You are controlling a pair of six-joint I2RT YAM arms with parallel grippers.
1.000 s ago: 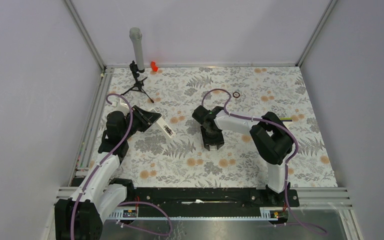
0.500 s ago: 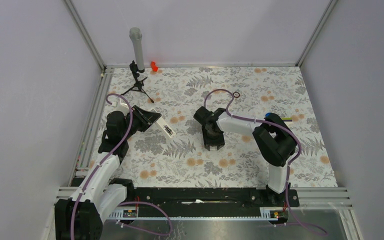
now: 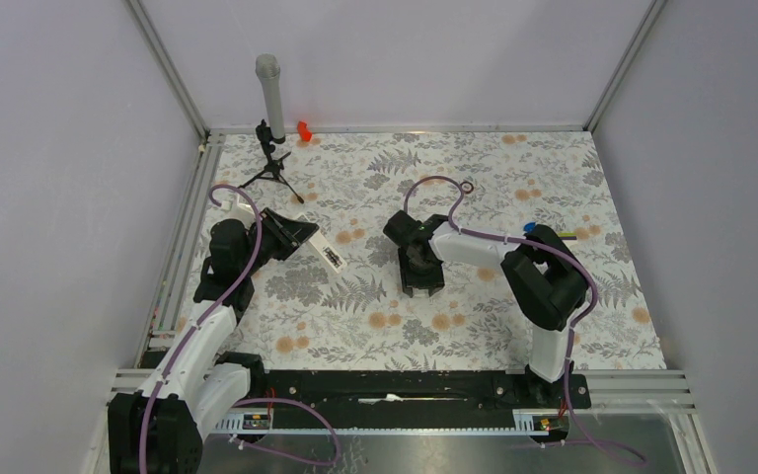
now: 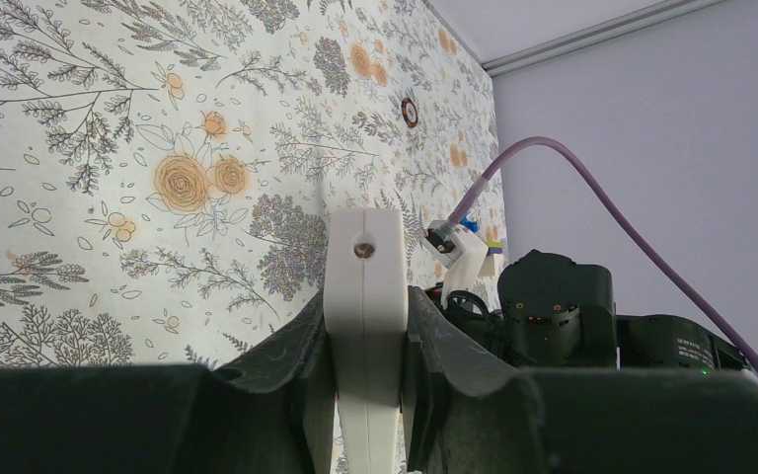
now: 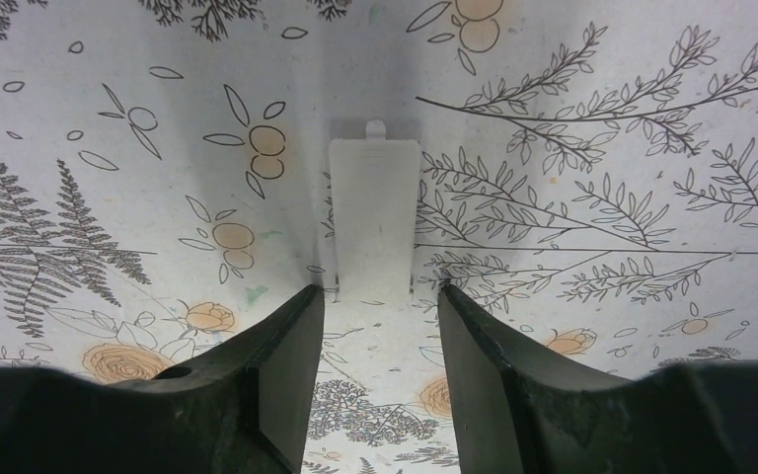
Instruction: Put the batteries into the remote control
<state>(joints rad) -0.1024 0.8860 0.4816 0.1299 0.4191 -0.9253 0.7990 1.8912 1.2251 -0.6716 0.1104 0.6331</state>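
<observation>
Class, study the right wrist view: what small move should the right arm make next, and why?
Probably ease the right gripper the last bit onto the white cover strip, then close it. The strip lies flat on the table, free just beyond the open jaws. The left gripper already clamps the remote control, so the cover seems to be the next thing to pick up.

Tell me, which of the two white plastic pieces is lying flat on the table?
The short tabbed white strip, just ahead of the open right gripper. The longer remote control is clamped in the left gripper.
</observation>
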